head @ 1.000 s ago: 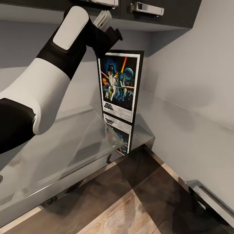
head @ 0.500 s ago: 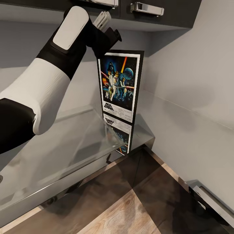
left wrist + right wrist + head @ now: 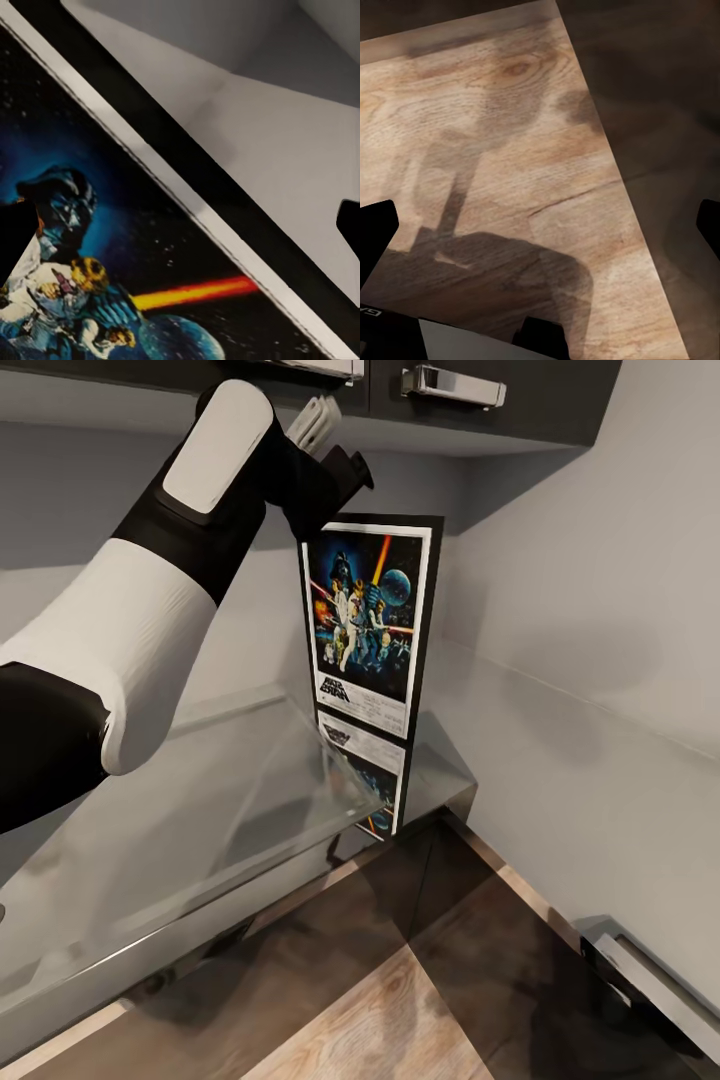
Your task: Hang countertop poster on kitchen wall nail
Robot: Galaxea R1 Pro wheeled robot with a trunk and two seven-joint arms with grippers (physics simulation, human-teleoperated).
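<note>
Over the last second almost nothing has changed: the poster (image 3: pixel 370 625) stands upright on the table (image 3: pixel 200 810), near its end, and the left hand (image 3: pixel 335 470) hovers at the poster's top corner. It looks wide open, so lifting has not started. Dark cupboards (image 3: pixel 480 390) hang just above the poster and limit the lift. The right hand (image 3: pixel 540 217) is open above the wooden floor (image 3: pixel 502 127).

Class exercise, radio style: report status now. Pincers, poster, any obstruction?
Left pincer at the poster's top edge, open, straddling it. Right pincer open over wood floor. Poster upright on countertop. Cupboards just above limit the lift.
</note>
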